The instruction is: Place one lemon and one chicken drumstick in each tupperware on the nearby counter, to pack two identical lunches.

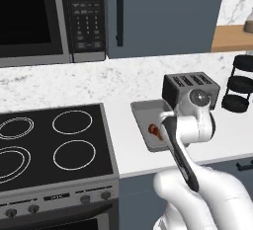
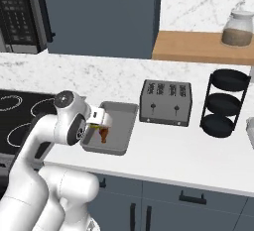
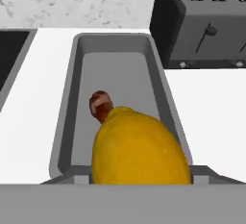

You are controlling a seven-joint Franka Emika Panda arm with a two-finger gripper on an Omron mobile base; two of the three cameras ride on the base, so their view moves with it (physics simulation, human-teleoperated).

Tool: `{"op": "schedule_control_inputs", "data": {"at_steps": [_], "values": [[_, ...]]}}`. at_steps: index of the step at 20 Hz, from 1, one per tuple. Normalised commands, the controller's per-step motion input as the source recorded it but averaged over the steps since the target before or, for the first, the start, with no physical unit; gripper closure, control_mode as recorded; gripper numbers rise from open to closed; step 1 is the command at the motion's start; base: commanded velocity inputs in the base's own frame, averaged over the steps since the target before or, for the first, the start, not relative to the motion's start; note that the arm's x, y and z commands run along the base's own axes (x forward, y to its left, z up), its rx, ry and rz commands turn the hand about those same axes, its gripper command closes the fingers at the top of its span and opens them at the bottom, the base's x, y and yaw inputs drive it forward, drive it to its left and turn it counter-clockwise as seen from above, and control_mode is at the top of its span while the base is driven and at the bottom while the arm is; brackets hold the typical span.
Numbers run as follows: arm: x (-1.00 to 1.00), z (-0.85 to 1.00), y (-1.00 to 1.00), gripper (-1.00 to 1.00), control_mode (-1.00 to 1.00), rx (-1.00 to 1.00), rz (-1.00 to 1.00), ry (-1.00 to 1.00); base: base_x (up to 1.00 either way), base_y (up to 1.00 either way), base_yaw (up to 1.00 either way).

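Lemon [image 3: 139,148] large in the foreground over grey tupperware [image 3: 65,122], chicken drumstick [image 3: 100,105] inside, toaster [image 3: 202,23] beyond

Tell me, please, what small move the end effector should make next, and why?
Probably lower a little and release. The end effector holds the lemon over the tupperware, where a chicken drumstick already lies, so letting the fruit down beside it would likely complete this lunch.

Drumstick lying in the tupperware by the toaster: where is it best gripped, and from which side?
Take the drumstick across its thick part, from straight above. It lies flat on the tupperware floor, and the raised rim would likely block a sideways approach. The lemon hides its near part in the hand view, so where the bone points is unclear.
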Motion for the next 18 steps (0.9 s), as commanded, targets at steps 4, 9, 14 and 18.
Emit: {"op": "schedule_control_inputs", "data": {"at_steps": [4, 9, 14, 18], "values": [[0.97, 0.10, -0.06, 1.00, -1.00, -0.04, -0.01, 0.74, 0.00, 0.00, 0.00], [0.60, -0.03, -0.04, 1.00, -1.00, -0.02, 0.00, 0.57, 0.00, 0.00, 0.00], [0.01, -0.89, 0.00, 1.00, -1.00, 0.00, 0.00, -0.04, 0.00, 0.00, 0.00], [0.14, -0.80, 0.00, 1.00, -1.00, 0.00, 0.01, -0.14, 0.00, 0.00, 0.00]]}}
